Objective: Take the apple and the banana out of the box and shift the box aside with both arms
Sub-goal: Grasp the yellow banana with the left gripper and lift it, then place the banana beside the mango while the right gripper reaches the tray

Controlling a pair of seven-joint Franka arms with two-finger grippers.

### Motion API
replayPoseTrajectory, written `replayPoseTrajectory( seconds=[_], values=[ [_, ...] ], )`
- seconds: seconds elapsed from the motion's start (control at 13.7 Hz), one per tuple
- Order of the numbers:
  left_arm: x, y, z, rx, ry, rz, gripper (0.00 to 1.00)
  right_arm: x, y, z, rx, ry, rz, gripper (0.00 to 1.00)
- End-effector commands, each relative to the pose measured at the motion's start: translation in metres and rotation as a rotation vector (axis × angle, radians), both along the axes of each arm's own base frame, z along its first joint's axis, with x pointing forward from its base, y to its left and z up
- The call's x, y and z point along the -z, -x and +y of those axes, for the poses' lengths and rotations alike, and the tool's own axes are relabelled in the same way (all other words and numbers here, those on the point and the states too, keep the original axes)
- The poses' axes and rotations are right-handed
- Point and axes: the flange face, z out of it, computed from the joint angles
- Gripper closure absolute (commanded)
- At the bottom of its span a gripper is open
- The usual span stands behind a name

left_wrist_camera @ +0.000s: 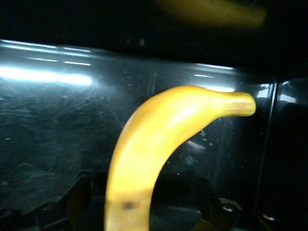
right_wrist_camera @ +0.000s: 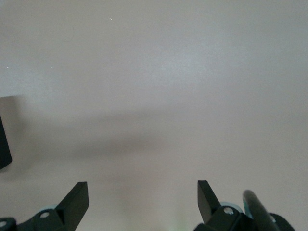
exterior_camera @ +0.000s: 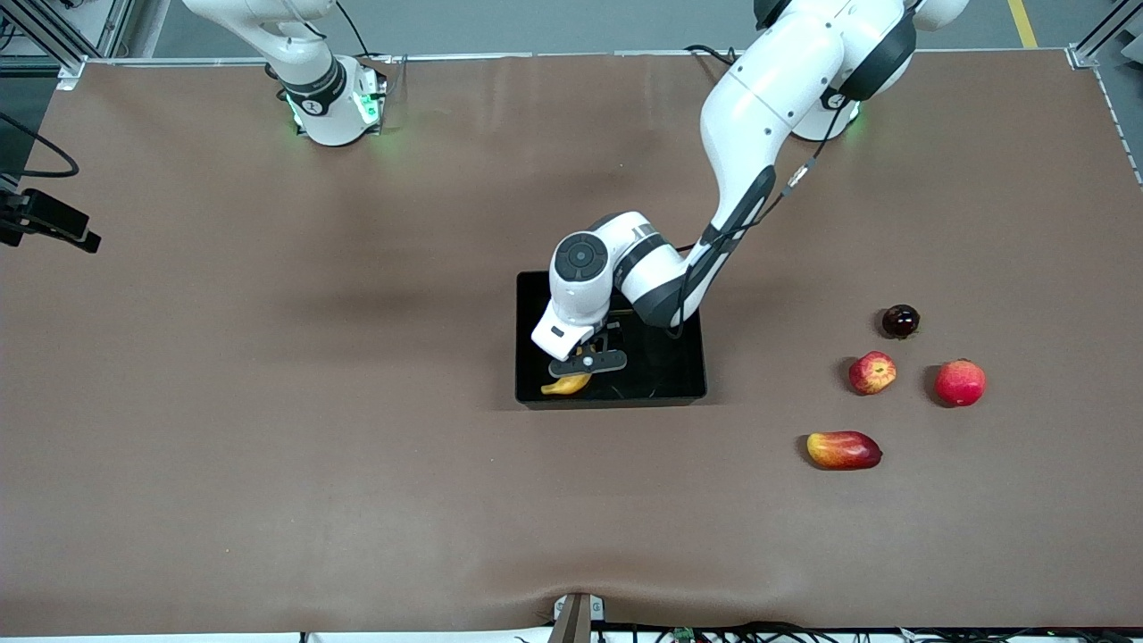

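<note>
The banana (exterior_camera: 566,385) lies in the black box (exterior_camera: 679,386), in the corner nearest the front camera toward the right arm's end of the table. The left gripper (exterior_camera: 587,362) is down inside the box over the banana's middle; in the left wrist view the banana (left_wrist_camera: 159,144) fills the space between the fingers (left_wrist_camera: 77,197), which stand apart on either side of it and do not look clamped yet. I judge it light, smooth-skinned and curved, so it could roll or slip; the thick middle is the safest place to pinch, gently. The box's glossy low walls look stiff but slick. The apple (exterior_camera: 872,371) already sits out on the table toward the left arm's end, among other fruit. The right gripper (right_wrist_camera: 143,197) waits, open, over bare table.
</note>
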Motion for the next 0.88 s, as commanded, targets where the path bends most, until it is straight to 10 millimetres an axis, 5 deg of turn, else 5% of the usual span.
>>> replayPoseTrajectory(
  seconds=[0.0,0.07,0.15,0.36,0.51,0.8],
  values=[
    [0.007,0.000,-0.009,0.011,-0.003,-0.037,0.63,0.008,-0.008,-0.001,-0.003,0.010,0.019,0.00],
    [0.003,0.000,-0.010,0.013,0.000,-0.040,0.94,0.016,-0.012,0.000,-0.003,0.007,0.031,0.00],
    [0.000,-0.001,-0.011,0.014,0.002,-0.044,1.00,0.028,-0.017,-0.002,-0.008,0.009,0.054,0.00],
    [-0.040,-0.011,-0.009,0.015,0.012,-0.084,1.00,0.079,-0.036,0.003,-0.016,0.011,0.151,0.00],
    [-0.076,-0.018,-0.003,0.011,0.008,-0.106,1.00,0.083,-0.037,0.011,-0.014,-0.009,0.163,0.00],
    [-0.133,-0.027,0.011,0.003,-0.016,-0.123,1.00,0.092,-0.042,0.076,-0.042,-0.150,0.171,0.00]
  ],
)
